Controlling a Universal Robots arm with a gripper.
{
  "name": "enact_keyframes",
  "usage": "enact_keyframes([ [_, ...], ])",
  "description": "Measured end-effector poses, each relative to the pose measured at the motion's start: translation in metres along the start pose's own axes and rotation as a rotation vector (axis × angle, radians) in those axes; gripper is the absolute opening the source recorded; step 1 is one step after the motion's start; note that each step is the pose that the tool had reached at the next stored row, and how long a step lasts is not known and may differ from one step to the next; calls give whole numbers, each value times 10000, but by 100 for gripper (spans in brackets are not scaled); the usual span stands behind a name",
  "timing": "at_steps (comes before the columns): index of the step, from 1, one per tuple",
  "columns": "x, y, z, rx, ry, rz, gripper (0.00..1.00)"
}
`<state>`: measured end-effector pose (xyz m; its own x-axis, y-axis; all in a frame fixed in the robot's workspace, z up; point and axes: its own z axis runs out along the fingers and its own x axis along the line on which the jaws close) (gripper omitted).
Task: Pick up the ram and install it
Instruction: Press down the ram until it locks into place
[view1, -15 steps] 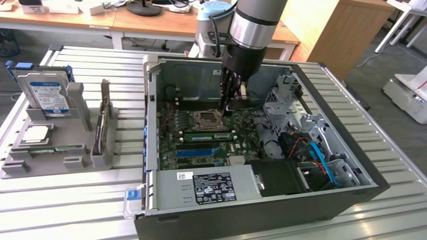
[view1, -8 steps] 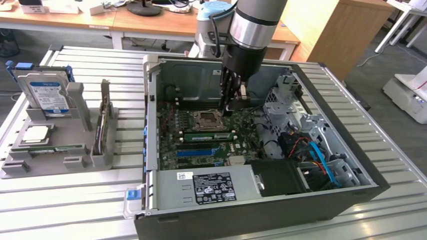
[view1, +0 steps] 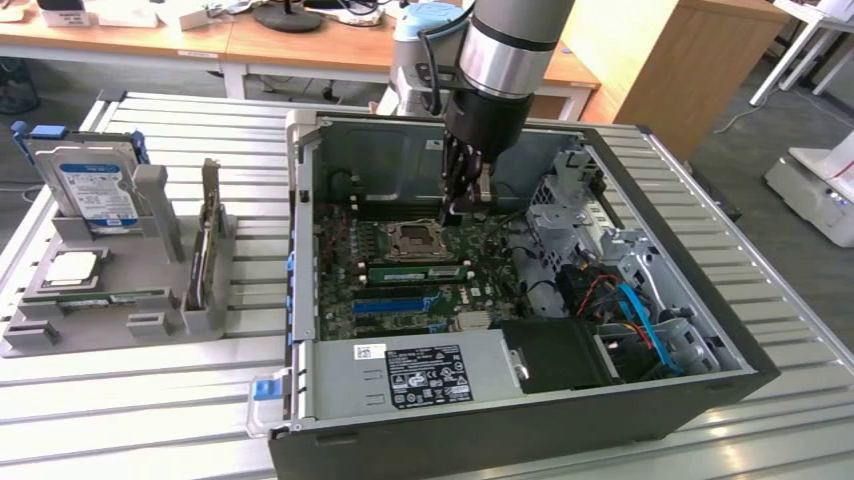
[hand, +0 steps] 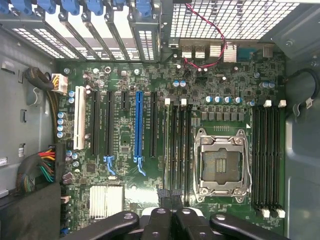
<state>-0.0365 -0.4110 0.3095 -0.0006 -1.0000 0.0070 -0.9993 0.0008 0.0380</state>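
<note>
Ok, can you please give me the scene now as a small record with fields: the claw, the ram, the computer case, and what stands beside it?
claw: black robot claw, shut, holding nothing visible, inside the case over the green motherboard
ram: long thin green circuit-board stick, at the memory slots beside the silver processor socket, apart from the claw; fully seated or not, cannot tell
case: open black computer case on the slatted metal table
beside the case: grey plastic holder at the exterior view's left, carrying an upright hard drive
</note>
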Motion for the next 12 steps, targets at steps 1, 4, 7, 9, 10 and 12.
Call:
enact_keyframes([
  [1, 0, 0, 0, 0, 0, -1, 11],
  [4, 0, 0, 0, 0, 0, -1, 11],
  [7, 0, 0, 0, 0, 0, -1, 11],
  [9, 0, 0, 0, 0, 0, -1, 11],
  [10, 0, 0, 0, 0, 0, -1, 11],
  [12, 0, -4, 0, 0, 0, 0, 11],
])
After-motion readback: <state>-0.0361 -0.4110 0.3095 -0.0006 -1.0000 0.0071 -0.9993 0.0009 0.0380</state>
